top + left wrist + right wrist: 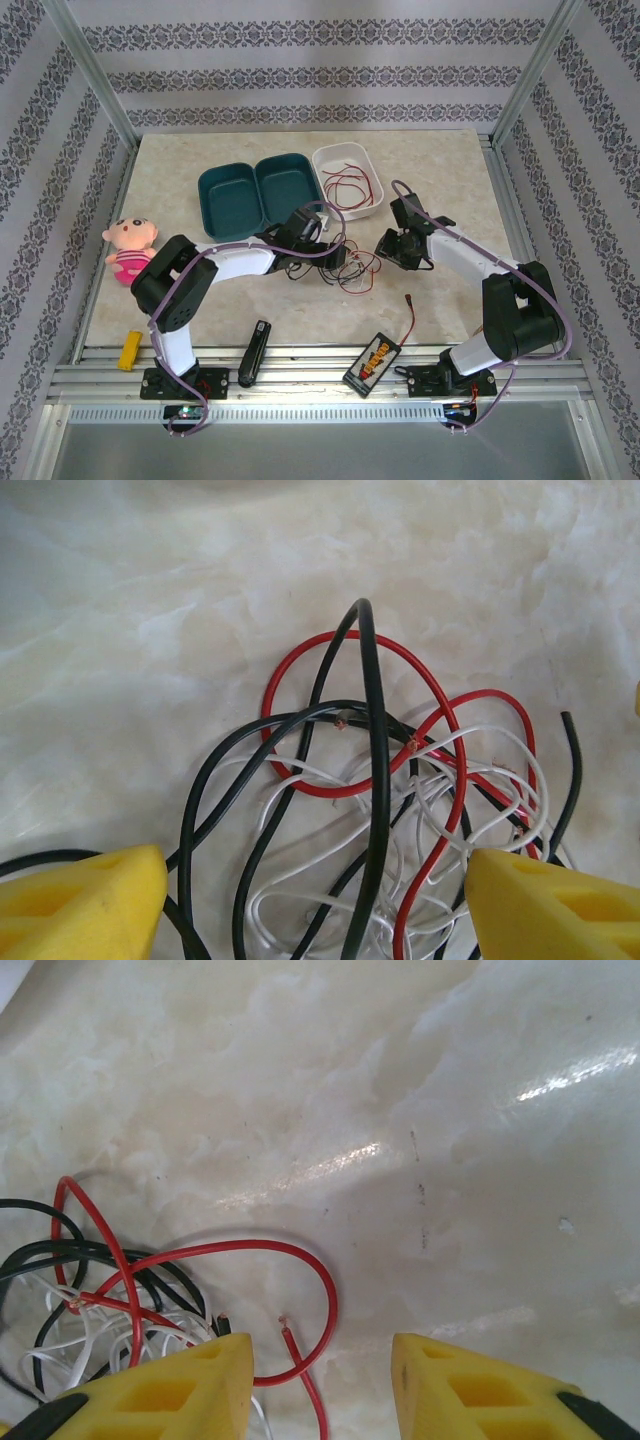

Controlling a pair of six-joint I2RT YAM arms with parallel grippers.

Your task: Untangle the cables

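Cables [352, 268]: three thin wires are heaped in one flat tangle at mid-tabletop, between the two pincers; the heap is slightly wider left to right in the top view.
Red wire [266, 710]: it is bent into round loops that reach away from the left wrist camera; a free end [285, 1328] is seen from the right wrist, lying between that pincer's fingers.
Black wire [378, 760]: a tall, narrow arch is laid over the red loop.
White wire [250, 905]: the thinnest strands are bunched low in the heap.
Left pincer [315, 910]: it is spread wide, with yellow fingers [80, 905] on either side of the tangle and nothing gripped; the arm is stretched low to the right.
Right pincer [320, 1390]: it is held partly open and grips nothing; the arm is folded at the elbow and reaches left.
Tabletop [450, 170]: pale and marbled, glossy.
Surroundings: a teal box [255, 195] lies open beside a white tray [340, 155], at the rear of the tabletop.
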